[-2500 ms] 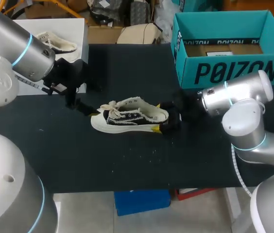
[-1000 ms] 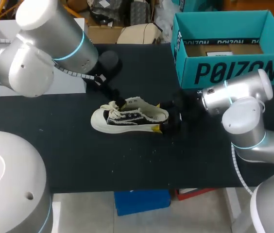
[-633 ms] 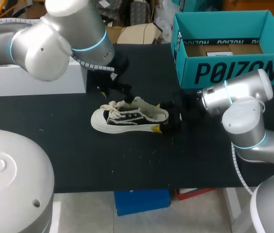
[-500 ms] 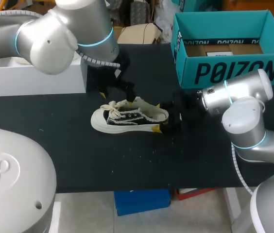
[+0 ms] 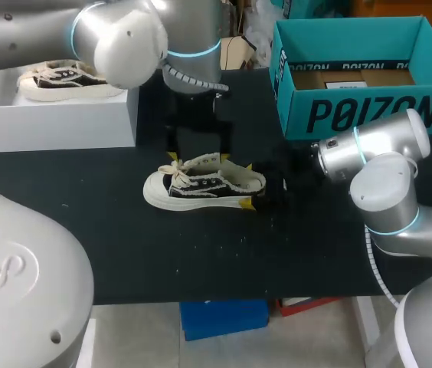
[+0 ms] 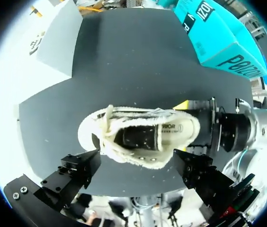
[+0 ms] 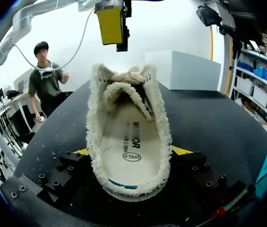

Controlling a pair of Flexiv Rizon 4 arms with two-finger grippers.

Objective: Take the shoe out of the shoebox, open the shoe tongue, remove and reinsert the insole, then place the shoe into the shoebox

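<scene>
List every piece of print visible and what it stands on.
Large black brand lettering: teal cardboard shoebox's front wall.
Black brand word and oval stamp: cream insole inside the black-and-white canvas shoe; stamp too small to read.
White label inside the shoebox: too small to read.

Before us a matte black table top (image 5: 201,253), small white flecks scattered over it toward its near edge, a plain white box (image 5: 55,123) standing at its far left, bright even light overall
</scene>
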